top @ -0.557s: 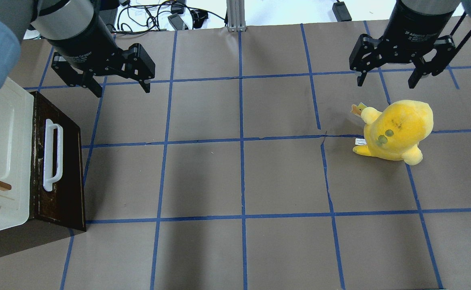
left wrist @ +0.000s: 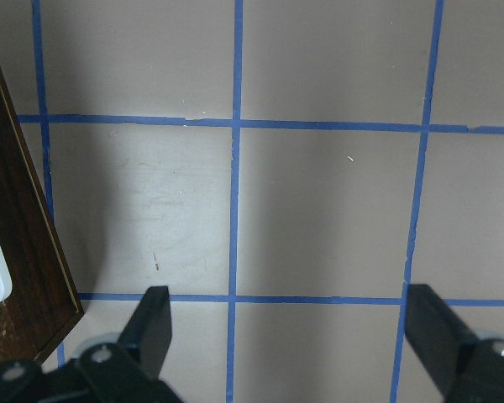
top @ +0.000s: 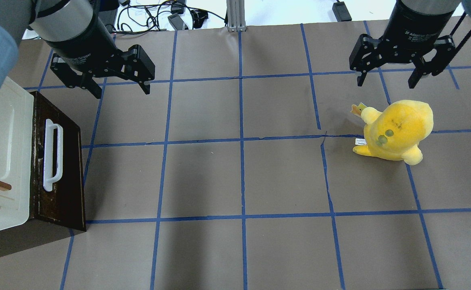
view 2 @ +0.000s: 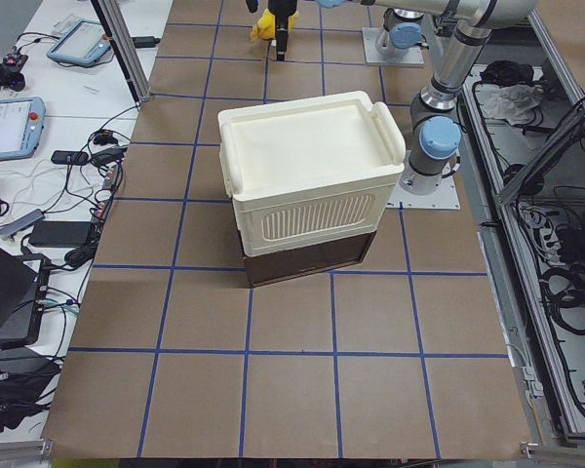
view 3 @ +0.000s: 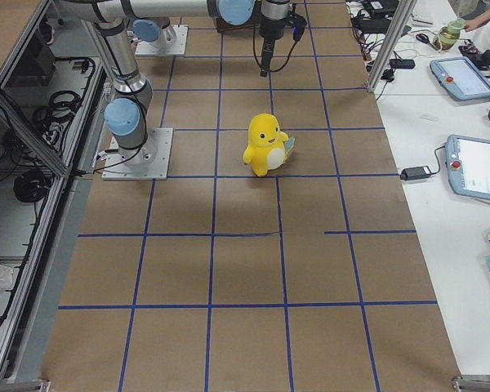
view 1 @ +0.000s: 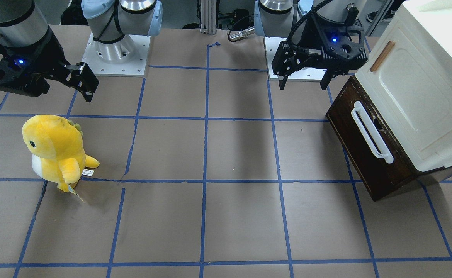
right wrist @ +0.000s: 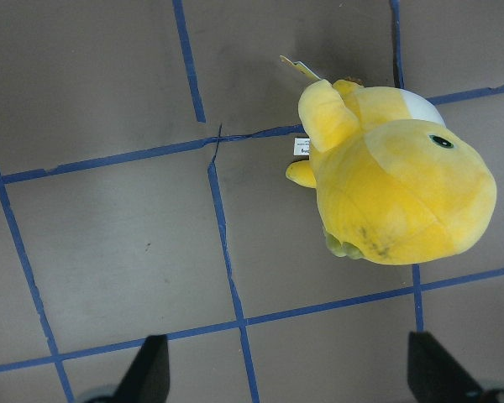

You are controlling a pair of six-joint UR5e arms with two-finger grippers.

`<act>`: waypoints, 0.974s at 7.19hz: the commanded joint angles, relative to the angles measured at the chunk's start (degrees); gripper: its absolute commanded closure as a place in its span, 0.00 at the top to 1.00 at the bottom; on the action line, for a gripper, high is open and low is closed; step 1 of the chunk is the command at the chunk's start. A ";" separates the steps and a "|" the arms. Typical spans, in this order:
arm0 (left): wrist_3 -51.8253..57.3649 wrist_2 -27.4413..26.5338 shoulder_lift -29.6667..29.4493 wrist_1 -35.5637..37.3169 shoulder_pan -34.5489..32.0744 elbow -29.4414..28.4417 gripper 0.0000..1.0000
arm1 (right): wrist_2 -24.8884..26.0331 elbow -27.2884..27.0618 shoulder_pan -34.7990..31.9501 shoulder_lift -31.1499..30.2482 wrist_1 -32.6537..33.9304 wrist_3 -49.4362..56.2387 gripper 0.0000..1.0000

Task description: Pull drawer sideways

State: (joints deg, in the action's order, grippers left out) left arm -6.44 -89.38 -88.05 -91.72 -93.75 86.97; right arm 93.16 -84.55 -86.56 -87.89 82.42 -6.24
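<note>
The dark brown drawer (top: 60,173) with a long white bar handle (top: 52,155) sits closed under a cream-white cabinet (top: 0,161) at the table's left. It also shows in the front view (view 1: 365,154) and at the left edge of the left wrist view (left wrist: 17,252). My left gripper (top: 120,89) is open and empty, hanging above the table beyond the drawer's far corner. It also shows in the front view (view 1: 303,84). My right gripper (top: 386,82) is open and empty, above the table beyond a yellow plush.
A yellow plush toy (top: 396,131) stands on the right side, also in the right wrist view (right wrist: 395,180). The cream door panel has a tan wooden handle (view 1: 382,56). The brown table cover has a blue tape grid (top: 241,139). Cables lie past the far edge (top: 159,18).
My left gripper has not moved. The drawer, plush and right gripper have not moved.
</note>
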 commanded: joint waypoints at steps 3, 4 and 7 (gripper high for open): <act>-0.07 0.00 0.16 -0.04 -0.03 0.12 1.00 | 0.00 0.00 -0.01 0.00 0.02 0.00 1.00; -0.07 0.00 0.60 -0.04 -0.03 0.73 1.00 | 0.00 0.00 -0.01 0.00 0.02 0.00 1.00; -0.07 0.00 0.86 -0.12 -0.03 1.09 1.00 | 0.00 0.00 0.07 0.00 -0.07 0.00 1.00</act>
State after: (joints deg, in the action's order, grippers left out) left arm -6.47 -89.38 -87.26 -91.78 -93.78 87.98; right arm 93.16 -84.55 -86.53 -87.89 82.40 -6.24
